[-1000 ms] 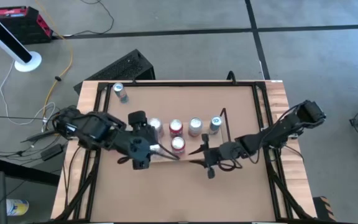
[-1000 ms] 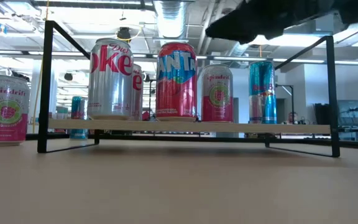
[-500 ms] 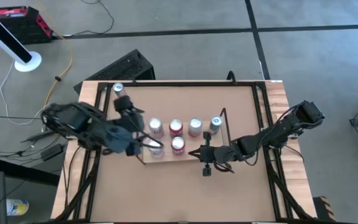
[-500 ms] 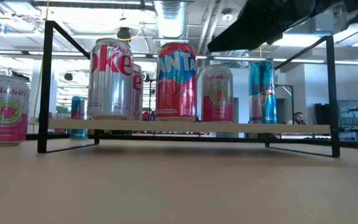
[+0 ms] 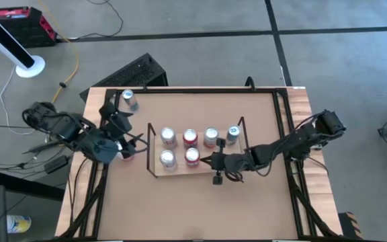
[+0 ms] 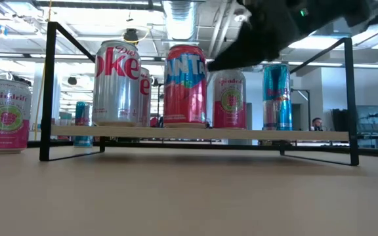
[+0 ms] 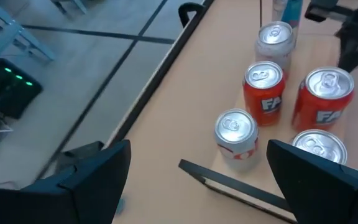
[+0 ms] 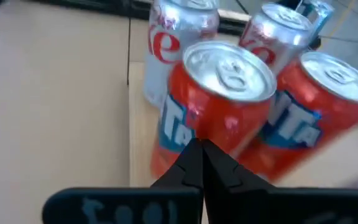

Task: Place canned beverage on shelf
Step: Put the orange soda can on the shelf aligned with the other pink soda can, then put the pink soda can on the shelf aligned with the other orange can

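Observation:
The shelf (image 6: pixel 209 135) is a light-wood board with black wire uprights, and it stands mid-table (image 5: pixel 180 170). On it stand two Diet Coke cans (image 6: pixel 117 82), two Fanta cans, a Spindrift can (image 6: pixel 228 98) and a blue can (image 6: pixel 276 95). My right gripper (image 5: pixel 210 161) is shut, with its tips at the front Fanta can (image 8: pixel 216 106). My left gripper (image 7: pixel 197 186) is wide open and empty, left of the shelf (image 5: pixel 123 140). Another Spindrift can (image 6: pixel 5 115) stands on the table left of the shelf. My right gripper's shut fingertips (image 8: pixel 199 152) stand against the upper side wall of the front Fanta can (image 8: pixel 194 127). They come from the table's right side and slant down. I cannot tell whether they touch it. The can stands upright on the shelf board.
A teal can (image 5: pixel 129 99) stands on the table near its far left corner. Black rails (image 5: pixel 284 128) run along the tabletop's edges. There is bare table (image 5: pixel 193 208) between the shelf and the near edge.
My left gripper has drawn back from the shelf's front left end toward the table's left edge, leaving the front Diet Coke can standing on the board. My right gripper has gone toward the table's far side, up to the front Fanta can.

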Robot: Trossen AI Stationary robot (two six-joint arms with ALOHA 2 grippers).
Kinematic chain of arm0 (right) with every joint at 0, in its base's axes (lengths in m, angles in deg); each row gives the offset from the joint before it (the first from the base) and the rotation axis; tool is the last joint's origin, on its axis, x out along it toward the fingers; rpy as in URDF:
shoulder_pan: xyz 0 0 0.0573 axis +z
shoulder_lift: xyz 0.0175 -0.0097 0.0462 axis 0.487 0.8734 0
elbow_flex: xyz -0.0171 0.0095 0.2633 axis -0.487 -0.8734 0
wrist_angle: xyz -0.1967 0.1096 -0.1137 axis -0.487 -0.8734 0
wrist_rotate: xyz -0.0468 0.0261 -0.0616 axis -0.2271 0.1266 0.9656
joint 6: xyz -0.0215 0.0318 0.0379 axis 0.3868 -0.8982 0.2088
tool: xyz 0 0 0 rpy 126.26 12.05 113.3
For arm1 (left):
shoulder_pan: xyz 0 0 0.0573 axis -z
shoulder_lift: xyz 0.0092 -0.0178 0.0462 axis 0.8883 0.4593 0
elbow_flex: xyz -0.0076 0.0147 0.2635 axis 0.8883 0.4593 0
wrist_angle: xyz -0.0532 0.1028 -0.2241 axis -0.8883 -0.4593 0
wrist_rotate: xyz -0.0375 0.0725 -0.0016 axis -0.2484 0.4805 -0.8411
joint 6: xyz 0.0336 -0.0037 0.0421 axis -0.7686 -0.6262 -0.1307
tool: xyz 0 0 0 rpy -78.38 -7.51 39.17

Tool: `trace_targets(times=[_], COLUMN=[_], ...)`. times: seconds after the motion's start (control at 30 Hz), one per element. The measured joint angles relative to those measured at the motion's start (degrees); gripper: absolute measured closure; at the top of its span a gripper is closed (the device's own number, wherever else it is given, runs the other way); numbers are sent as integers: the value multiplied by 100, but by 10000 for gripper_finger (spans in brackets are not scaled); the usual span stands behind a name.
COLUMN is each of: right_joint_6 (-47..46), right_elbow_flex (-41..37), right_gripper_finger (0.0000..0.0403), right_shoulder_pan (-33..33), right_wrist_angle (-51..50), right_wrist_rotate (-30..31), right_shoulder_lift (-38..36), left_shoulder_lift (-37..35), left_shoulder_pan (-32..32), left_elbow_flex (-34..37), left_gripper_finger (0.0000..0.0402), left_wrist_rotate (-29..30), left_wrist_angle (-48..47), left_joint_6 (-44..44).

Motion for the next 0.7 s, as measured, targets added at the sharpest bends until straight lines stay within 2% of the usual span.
trace_targets(times=[0.2, 0.33, 0.57, 0.7], right_joint_6=[2, 4, 35, 62], right_elbow_flex=[30, 37, 37, 37], right_gripper_finger=[380, 383, 378, 379], right_shoulder_pan=[-44, -38, 132, 421], right_wrist_angle=[206, 98, -343, -384], right_wrist_rotate=[-18, -26, -31, -33], right_shoulder_lift=[63, 63, -172, -518], left_shoulder_lift=[-744, -1002, -1099, -1054], left_shoulder_pan=[0, 0, 4, -131], left_elbow_flex=[991, 1364, 1451, 1483], left_gripper_finger=[40, 40, 40, 40], left_wrist_rotate=[-128, -254, -394, -798], left_wrist_angle=[391, 394, 393, 357], left_joint_6=[492, 806, 1103, 1611])
